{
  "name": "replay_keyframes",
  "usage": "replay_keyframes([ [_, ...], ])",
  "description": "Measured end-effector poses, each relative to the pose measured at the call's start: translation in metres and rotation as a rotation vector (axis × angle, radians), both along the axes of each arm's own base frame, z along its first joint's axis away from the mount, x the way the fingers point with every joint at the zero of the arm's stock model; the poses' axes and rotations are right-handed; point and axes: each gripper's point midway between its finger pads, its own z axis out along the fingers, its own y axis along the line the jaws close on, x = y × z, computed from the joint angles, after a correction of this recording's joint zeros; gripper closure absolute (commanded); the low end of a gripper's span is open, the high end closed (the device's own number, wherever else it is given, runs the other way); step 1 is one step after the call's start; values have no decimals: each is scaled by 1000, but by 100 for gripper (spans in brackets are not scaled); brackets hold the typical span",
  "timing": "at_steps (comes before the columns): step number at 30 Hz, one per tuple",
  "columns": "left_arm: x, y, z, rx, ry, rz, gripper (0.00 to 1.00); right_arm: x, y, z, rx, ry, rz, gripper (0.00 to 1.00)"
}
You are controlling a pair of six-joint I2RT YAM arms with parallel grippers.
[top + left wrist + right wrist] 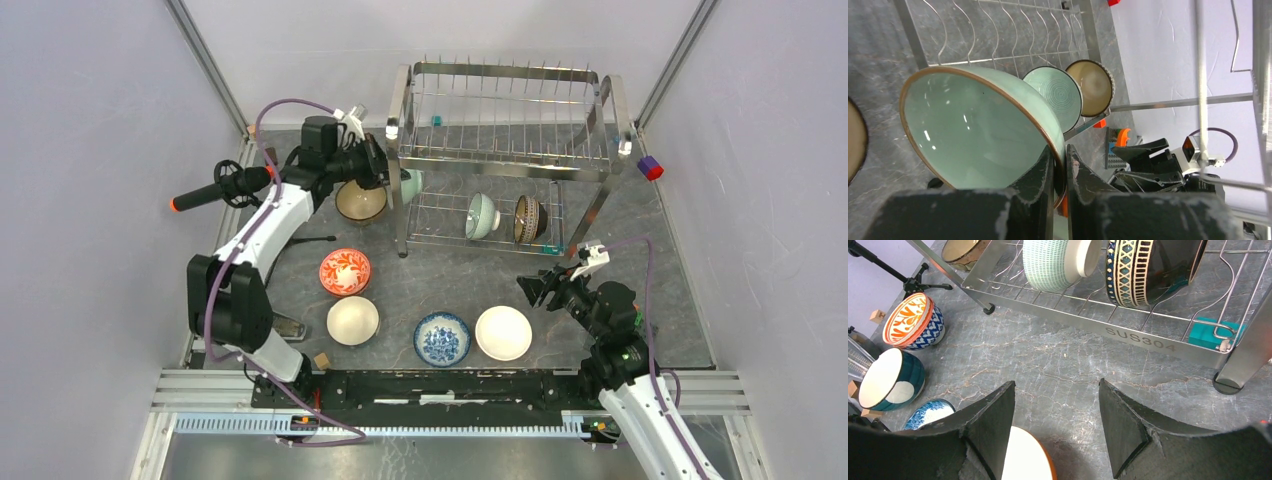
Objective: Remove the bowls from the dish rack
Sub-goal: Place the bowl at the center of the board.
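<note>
The left arm reaches from its base toward 1 o'clock, elbow bent, wrist turned sideways at the left end of the dish rack (505, 72). The left gripper (1060, 155) is closed to a narrow slit on the rim of the pale green bowl (968, 130), one finger inside and one outside. The bowl is held on edge in the air with its mouth toward 9 o'clock, above the left end of the lower tier.

The right arm folds up from its base and points toward 11 o'clock, low over the table (450, 285) in front of the rack's right leg. The right gripper (1056, 385) has its jaws spread wide and holds nothing.

Two bowls stand on edge in the lower tier: a ribbed green bowl (482, 215) and, just at its 3 o'clock, a dark patterned bowl (529, 219). On the table sit a tan bowl (360, 200), a red patterned bowl (345, 271), a cream-lined bowl (352, 320), a blue-and-white bowl (442, 338) and a white bowl (503, 332).

From above, the rack's post and the left gripper hide most of the held bowl, and the wrist view cuts off its lower rim behind the fingers (1040, 175). The right wrist view shows only part of the white bowl at its bottom edge, and crops the tops of both racked bowls.
</note>
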Motion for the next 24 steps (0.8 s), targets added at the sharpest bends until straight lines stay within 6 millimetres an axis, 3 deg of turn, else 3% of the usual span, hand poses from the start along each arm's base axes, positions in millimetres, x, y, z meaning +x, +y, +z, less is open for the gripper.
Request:
replay_keyframes([
  [7, 4, 16, 44, 48, -128, 68, 98, 0, -1, 0, -1, -1, -5, 33],
  [14, -7, 39, 78, 145, -216, 150, 98, 2, -3, 4, 1, -10, -23, 33],
  [24, -61, 95, 121, 312, -335, 330, 98, 3, -3, 12, 8, -23, -25, 33],
])
